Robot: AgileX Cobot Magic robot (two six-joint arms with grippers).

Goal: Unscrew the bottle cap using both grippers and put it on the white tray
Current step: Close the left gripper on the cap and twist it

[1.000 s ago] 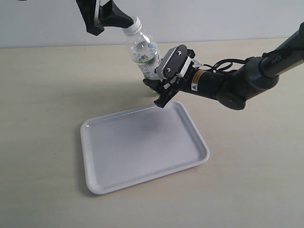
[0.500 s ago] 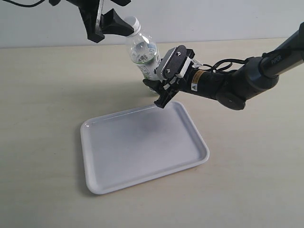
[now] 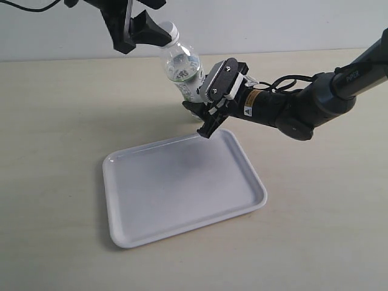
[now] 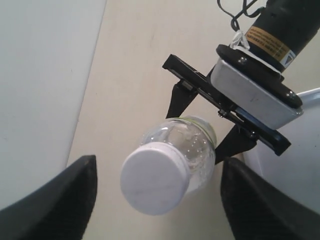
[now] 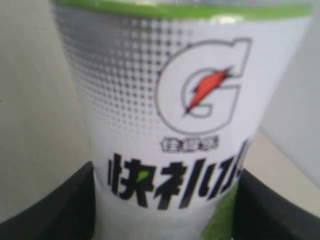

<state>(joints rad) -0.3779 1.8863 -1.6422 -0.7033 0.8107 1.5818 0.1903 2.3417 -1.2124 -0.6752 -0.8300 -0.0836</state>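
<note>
The clear bottle (image 3: 182,66) leans to the left above the table, just behind the white tray (image 3: 182,182). My right gripper (image 3: 197,112) is shut on its labelled lower body; in the right wrist view the label (image 5: 175,110) fills the space between both fingers (image 5: 60,210). The white bottle cap (image 3: 170,30) sits on the neck. My left gripper (image 3: 159,31) is at the cap and open. In the left wrist view the cap (image 4: 152,182) lies between the fingers (image 4: 60,200) with a gap on each side.
A pale wall runs along the back of the beige table (image 3: 54,151). The right arm (image 3: 303,109) and its cable stretch in from the right, low over the table beside the tray's far right corner.
The left gripper shifted slightly at the cap early in the second and has held still since. The bottle and the right gripper have not moved.
</note>
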